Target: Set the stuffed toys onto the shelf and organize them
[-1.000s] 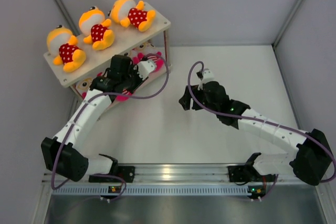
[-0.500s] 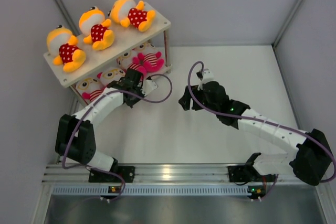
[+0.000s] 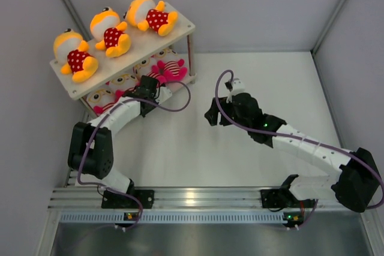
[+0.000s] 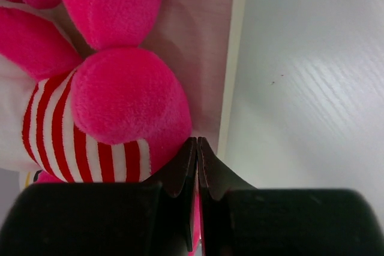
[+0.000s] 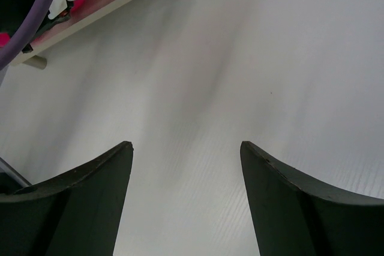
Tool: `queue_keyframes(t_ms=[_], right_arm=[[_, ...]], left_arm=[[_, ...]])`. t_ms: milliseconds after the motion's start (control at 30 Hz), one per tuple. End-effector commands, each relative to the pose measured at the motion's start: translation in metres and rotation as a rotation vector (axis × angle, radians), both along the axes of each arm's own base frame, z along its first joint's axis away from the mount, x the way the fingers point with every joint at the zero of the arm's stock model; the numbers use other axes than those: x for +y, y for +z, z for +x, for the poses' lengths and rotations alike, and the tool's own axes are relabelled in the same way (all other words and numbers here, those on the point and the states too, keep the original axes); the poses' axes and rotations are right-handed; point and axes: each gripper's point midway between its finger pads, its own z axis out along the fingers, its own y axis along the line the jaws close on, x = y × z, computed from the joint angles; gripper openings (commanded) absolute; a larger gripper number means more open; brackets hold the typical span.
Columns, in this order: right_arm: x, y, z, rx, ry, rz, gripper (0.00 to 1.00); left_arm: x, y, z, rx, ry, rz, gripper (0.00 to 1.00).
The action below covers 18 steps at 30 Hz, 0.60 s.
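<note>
At the far left corner of the counter stands the shelf. Three orange toys lie in a row on its top board. The striped toys are tucked on the low board under them. The top board hides parts of them.

The left claw is pressed together. Its tip is right against one striped toy's pink paw, by the front edge of the low board. A thin bit of pink shows in the slit, and I cannot tell if cloth is caught there. The right claw is spread wide with nothing in it. It hangs over the middle of the counter, well apart from the shelf.

I think this step is a little tidy-up push. To do it well, push the paw slowly toward the back of the shelf, so it does not hang over the edge. Keep the claw low so it does not bump the top board. Go gently, so the toy next to it is not knocked.
</note>
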Motion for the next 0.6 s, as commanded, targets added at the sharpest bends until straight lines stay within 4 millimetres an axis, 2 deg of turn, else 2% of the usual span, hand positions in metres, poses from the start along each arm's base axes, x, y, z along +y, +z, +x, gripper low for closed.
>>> queue_keyframes(t_ms=[0,133,267,300,333,367,400,433,500,567], right_arm=[[-0.002,0.015,0.002,-0.04,-0.012,0.03,0.73],[-0.003,0.016,0.001,-0.043,-0.014,0.028,0.73],[-0.007,0.015,0.001,-0.045,-0.026,0.014,0.73],[-0.01,0.013,0.003,-0.041,-0.037,0.003,0.73],[-0.012,0.011,0.003,-0.034,-0.046,-0.007,0.74],[-0.013,0.011,0.004,-0.031,-0.053,-0.012,0.74],[-0.019,0.006,0.004,-0.018,-0.072,-0.035,0.75],[-0.022,0.006,0.005,-0.014,-0.089,-0.044,0.75],[-0.035,0.004,0.008,-0.008,-0.138,-0.076,0.78],[-0.053,-0.002,0.006,0.011,-0.189,-0.123,0.8]], left_arm=[[0.008,0.015,0.023,-0.081,0.008,0.017,0.08],[0.004,0.016,0.022,-0.083,0.006,-0.018,0.08],[-0.017,0.02,0.007,-0.082,-0.091,-0.125,0.17],[-0.031,0.031,0.002,-0.101,-0.153,-0.192,0.24],[-0.036,0.031,-0.006,-0.093,-0.181,-0.222,0.29],[-0.041,0.044,-0.015,-0.114,-0.209,-0.256,0.36],[-0.053,0.042,-0.029,-0.074,-0.263,-0.324,0.52],[-0.059,0.05,-0.033,-0.093,-0.281,-0.359,0.6],[-0.064,0.052,-0.061,-0.025,-0.288,-0.422,0.69],[-0.058,0.04,-0.088,0.049,-0.252,-0.426,0.7]])
